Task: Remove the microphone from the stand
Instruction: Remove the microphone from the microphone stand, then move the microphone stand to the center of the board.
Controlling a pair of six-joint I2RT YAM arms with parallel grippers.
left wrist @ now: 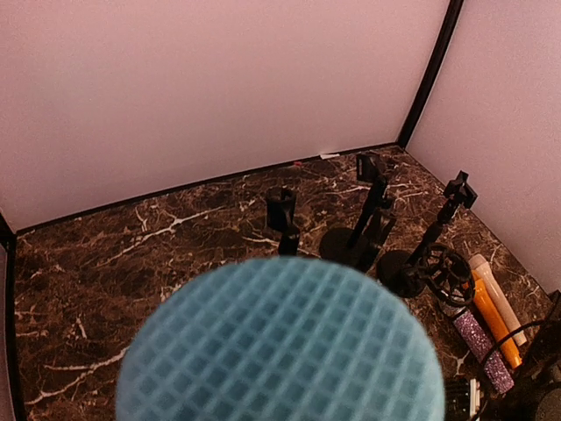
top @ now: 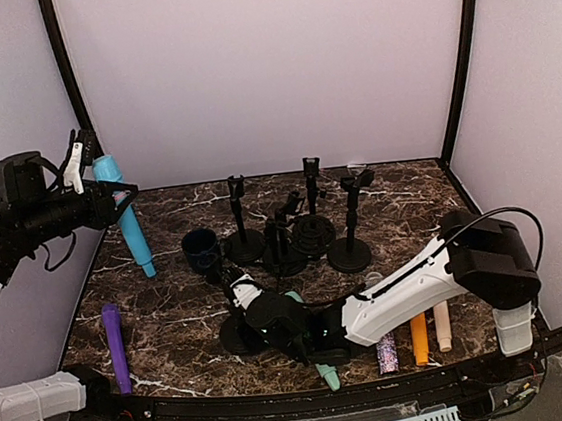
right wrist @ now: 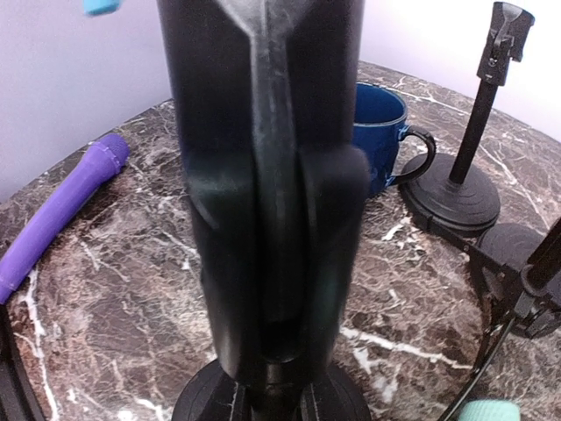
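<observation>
A light blue microphone [top: 128,227] hangs in the air at the far left, head up and tail down, with my left gripper [top: 109,195] shut on its upper body. Its mesh head [left wrist: 280,346] fills the bottom of the left wrist view and hides the fingers. My right gripper [top: 239,293] is low over the near middle of the table, shut on the post of a black stand whose round base [top: 236,338] rests on the marble. In the right wrist view the black fingers [right wrist: 263,219] close together above that base [right wrist: 210,399].
Several empty black stands [top: 313,232] crowd the table's middle beside a dark blue mug [top: 201,247]. A purple microphone [top: 115,347] lies near left. A mint microphone [top: 325,372] lies under the right arm. Glitter [top: 386,352], orange [top: 419,339] and cream [top: 442,326] microphones lie near right.
</observation>
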